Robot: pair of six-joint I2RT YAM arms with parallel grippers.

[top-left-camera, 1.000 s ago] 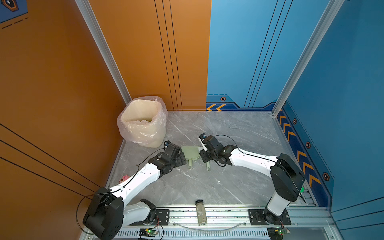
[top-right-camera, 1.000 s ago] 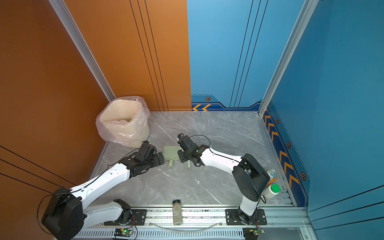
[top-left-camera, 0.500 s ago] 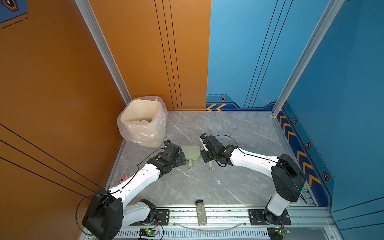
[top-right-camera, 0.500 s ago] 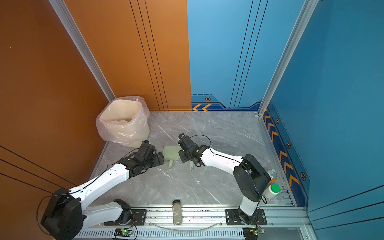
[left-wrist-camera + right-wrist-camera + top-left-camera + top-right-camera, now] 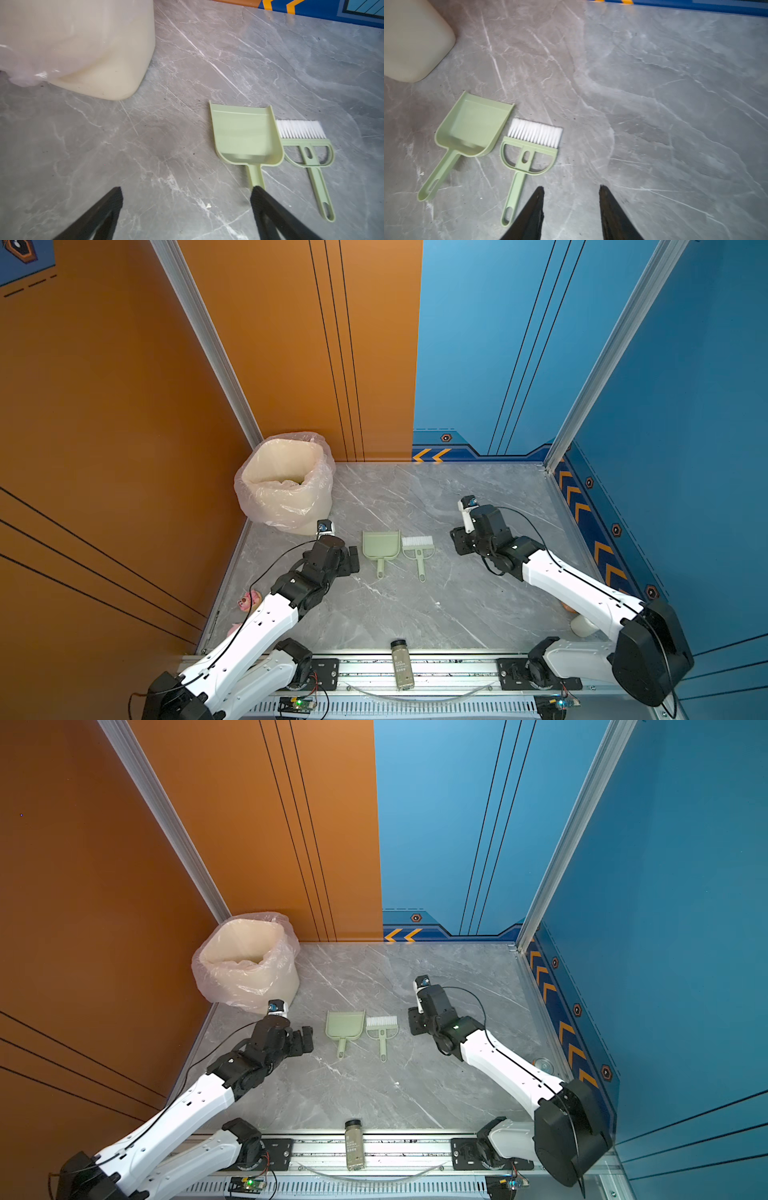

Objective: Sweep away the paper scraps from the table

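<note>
A pale green dustpan (image 5: pixel 381 545) and a white-bristled brush (image 5: pixel 417 549) lie side by side near the middle of the grey marble worktop (image 5: pixel 415 614). In both top views their handles point to 6 o'clock.

The left end effector (image 5: pixel 353 559) is raised at 9 o'clock of the dustpan, close beside it, with its jaws spread wide and empty. The right end effector (image 5: pixel 457 541) stands at 3 o'clock of the brush, clear of it, with its jaws partly apart and holding nothing.

A bag-lined bin (image 5: pixel 291 506) fills the 10 o'clock corner. A faint yellowish clump inside it may be the paper scraps (image 5: pixel 293 482), though the view is too dim to be sure.

A bottle (image 5: pixel 402 664) lies on the front rail at 6 o'clock, and a pink pig figurine (image 5: pixel 249 599) sits at the 8 o'clock edge.
</note>
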